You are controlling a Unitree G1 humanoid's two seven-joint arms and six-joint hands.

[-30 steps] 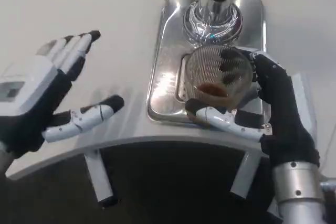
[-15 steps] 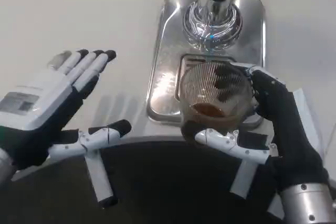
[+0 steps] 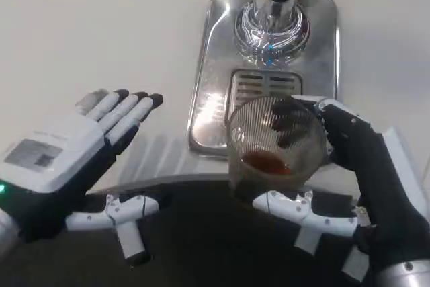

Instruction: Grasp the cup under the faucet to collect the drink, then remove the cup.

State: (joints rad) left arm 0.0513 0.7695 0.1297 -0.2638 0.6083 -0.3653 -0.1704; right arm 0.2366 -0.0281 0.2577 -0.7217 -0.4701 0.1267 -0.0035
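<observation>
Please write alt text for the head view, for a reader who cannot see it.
The right hand holds a ribbed clear cup with a little brown drink at the near edge of a steel drip tray, clear of the faucet. The left hand hovers open.

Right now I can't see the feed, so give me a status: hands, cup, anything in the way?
Right hand grips the ribbed cup, drink in its bottom. Cup clear of the faucet, at the drip tray's near edge. Left hand open, apart. Nothing blocking.

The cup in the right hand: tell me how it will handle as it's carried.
The cup looks clear, ribbed and rigid, so probably fragile but grippable. Only a little dark drink sits inside, so likely light, yet tilting could spill it. The right hand wraps it.
</observation>
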